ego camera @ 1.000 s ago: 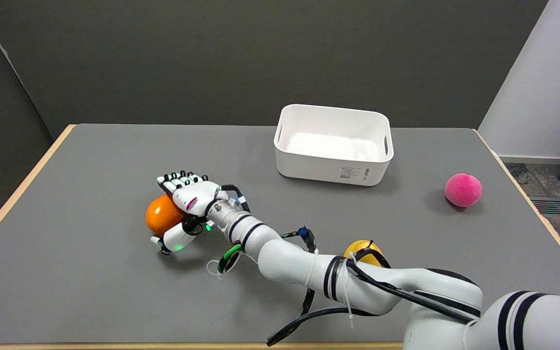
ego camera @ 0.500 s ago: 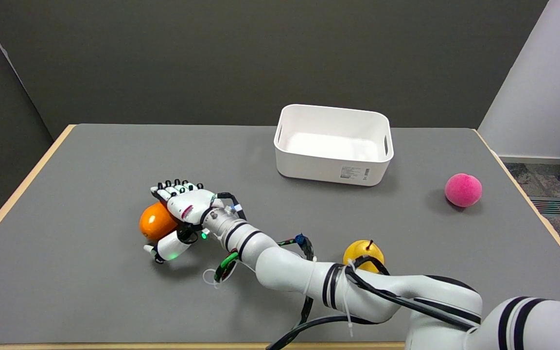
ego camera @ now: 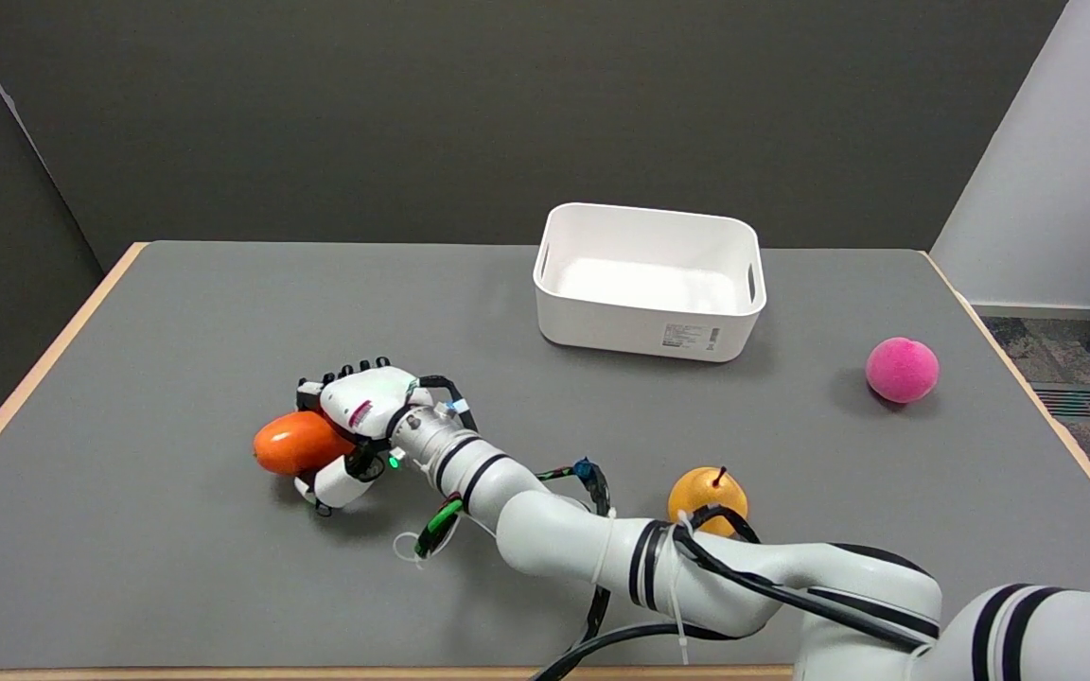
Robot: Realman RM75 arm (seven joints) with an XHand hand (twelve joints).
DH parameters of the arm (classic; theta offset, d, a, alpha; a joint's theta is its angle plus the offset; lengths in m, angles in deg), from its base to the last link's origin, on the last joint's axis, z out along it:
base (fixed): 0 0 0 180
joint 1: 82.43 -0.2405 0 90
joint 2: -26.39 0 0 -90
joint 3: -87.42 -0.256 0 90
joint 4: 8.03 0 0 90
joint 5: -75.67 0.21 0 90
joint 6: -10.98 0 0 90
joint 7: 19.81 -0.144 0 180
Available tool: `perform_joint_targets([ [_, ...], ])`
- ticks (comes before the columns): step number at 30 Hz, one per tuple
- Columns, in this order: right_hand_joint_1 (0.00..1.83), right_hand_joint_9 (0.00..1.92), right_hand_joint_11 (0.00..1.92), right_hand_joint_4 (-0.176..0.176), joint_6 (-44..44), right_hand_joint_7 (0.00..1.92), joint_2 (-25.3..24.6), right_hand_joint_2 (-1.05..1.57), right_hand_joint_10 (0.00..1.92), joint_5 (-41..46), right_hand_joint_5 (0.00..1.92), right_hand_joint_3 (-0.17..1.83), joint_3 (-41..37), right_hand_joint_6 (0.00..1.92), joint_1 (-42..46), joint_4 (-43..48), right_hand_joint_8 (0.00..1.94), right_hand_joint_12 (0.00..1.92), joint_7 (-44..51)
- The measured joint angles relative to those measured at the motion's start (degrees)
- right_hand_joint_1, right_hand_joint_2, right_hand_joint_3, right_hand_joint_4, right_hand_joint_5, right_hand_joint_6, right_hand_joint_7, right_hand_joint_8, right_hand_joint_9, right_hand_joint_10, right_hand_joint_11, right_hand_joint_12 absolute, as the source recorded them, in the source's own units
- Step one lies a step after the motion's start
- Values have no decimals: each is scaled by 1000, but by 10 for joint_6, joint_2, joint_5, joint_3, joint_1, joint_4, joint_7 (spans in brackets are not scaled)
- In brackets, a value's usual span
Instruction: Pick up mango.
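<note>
I am closing the robot hand (ego camera: 356,426) around the orange mango (ego camera: 294,443), now rolled leftward on the table (ego camera: 176,312), grip still forming

There is a small white label on the near wall of the white bin (ego camera: 649,279), at its lower right; it bears tiny dark lines and what looks like a barcode, all too small to read
</note>
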Motion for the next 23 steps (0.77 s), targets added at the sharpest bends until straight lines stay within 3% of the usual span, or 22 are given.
perform_joint_targets([
  [2,898,716,421,45,-4,723,0,1162,1292,-11,626,331,0,1569,1,1,1322,1917,-7],
  [4,942,773,467,-26,-8,767,1,1162,1273,-24,632,328,-1,1566,2,2,1334,1919,-14],
  [6,951,778,470,-38,-12,784,2,1158,1274,-38,633,334,-2,1568,3,4,1359,1921,-22],
  [8,1121,787,462,-125,-18,783,3,1229,1272,-53,557,158,-5,1497,4,9,1528,1921,-30],
  [9,1157,792,463,-143,-21,783,4,1240,1274,-61,544,128,-7,1478,4,12,1565,1921,-34],
  [15,1164,820,464,-169,-35,782,19,1234,1290,-107,555,142,-39,1455,4,50,1607,1921,-50],
  [23,1165,836,450,-176,-48,774,60,1248,1308,-151,547,124,-116,1457,-7,123,1630,1921,-62],
])
